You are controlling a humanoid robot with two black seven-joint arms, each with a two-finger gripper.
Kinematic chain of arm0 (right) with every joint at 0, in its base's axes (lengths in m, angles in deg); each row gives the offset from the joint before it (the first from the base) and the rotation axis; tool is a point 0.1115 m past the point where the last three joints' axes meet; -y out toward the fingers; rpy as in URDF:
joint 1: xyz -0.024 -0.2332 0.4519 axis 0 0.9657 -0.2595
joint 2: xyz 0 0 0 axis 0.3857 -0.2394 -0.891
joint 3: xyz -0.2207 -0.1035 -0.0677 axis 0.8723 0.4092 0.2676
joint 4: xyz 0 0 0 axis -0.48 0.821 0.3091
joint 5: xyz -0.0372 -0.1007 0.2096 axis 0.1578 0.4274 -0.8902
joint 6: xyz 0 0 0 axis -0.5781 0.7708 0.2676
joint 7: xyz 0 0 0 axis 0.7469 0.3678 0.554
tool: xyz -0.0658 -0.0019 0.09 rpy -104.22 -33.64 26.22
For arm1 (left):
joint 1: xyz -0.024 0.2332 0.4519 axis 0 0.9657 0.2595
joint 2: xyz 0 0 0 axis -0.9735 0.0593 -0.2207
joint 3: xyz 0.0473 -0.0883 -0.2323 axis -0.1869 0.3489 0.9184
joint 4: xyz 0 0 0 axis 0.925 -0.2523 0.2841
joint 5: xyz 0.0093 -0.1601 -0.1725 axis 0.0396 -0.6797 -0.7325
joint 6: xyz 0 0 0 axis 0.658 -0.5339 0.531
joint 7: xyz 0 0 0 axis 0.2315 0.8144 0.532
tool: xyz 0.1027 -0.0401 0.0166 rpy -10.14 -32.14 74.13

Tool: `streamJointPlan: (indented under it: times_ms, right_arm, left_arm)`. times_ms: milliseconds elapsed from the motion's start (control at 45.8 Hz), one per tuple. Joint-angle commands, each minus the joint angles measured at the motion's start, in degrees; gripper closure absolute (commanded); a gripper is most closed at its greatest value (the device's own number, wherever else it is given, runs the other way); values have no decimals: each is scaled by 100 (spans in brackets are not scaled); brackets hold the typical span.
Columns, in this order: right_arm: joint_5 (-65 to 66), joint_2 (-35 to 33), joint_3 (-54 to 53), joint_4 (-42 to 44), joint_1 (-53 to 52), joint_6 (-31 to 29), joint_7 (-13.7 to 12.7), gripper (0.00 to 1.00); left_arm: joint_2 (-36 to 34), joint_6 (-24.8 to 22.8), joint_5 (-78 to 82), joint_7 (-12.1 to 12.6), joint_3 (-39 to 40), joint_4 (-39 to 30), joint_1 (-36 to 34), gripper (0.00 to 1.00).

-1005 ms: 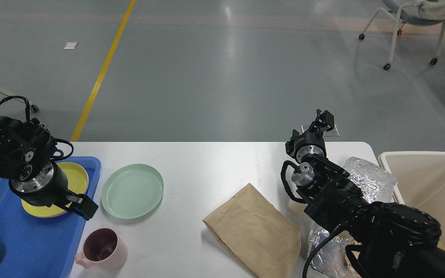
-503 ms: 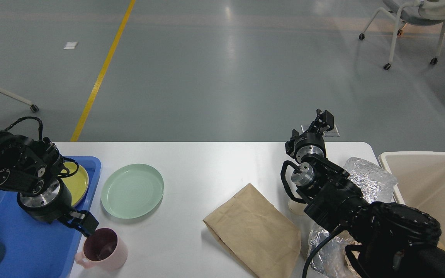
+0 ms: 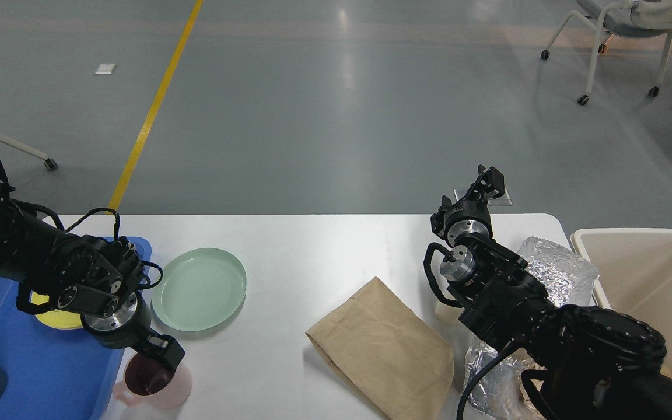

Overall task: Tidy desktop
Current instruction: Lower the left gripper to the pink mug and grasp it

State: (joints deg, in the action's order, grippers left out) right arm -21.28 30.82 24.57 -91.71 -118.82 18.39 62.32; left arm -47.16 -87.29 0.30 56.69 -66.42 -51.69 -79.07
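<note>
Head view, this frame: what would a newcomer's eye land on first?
Probably the left gripper, low at the near left, poised right over the pink mug beside the blue tray. Next, the pale green plate lying alone on the white desktop, and the brown paper bag flat at near centre. The right gripper is raised over the desktop's far edge, above crumpled silver foil.

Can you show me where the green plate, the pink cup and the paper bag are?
green plate (image 3: pixel 199 289): head view, middle of the dish.
pink cup (image 3: pixel 167 394): head view, right side of its wall.
paper bag (image 3: pixel 385 350): head view, flat middle of the bag.
</note>
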Motion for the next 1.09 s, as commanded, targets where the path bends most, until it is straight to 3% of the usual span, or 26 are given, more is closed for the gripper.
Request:
streamJointPlan:
  times_ms: [0,109,175,306,437,524,634,765,940,1071]
  right_arm:
    - [0,6,0,0,0,0,0,0]
    - [0,6,0,0,0,0,0,0]
    - [0,6,0,0,0,0,0,0]
    - [0,6,0,0,0,0,0,0]
    - [0,6,0,0,0,0,0,0]
    - [0,6,0,0,0,0,0,0]
    - [0,6,0,0,0,0,0,0]
    - [0,6,0,0,0,0,0,0]
    - [0,6,0,0,0,0,0,0]
    - [0,6,0,0,0,0,0,0]
  left_arm:
    - [27,54,18,250,194,56,192,1]
    - [35,80,27,443,256,56,272,1]
    - [44,89,62,567,256,56,281,8]
    - [44,133,272,751,264,64,351,36]
    - [44,151,404,769,256,64,386,57]
    - [36,186,440,769,247,64,395,79]
    - [35,186,440,769,203,64,386,84]
    - [27,116,440,830,185,64,377,100]
    - [18,107,431,1305,211,56,316,100]
    - [-17,89,404,1349,256,-32,149,100]
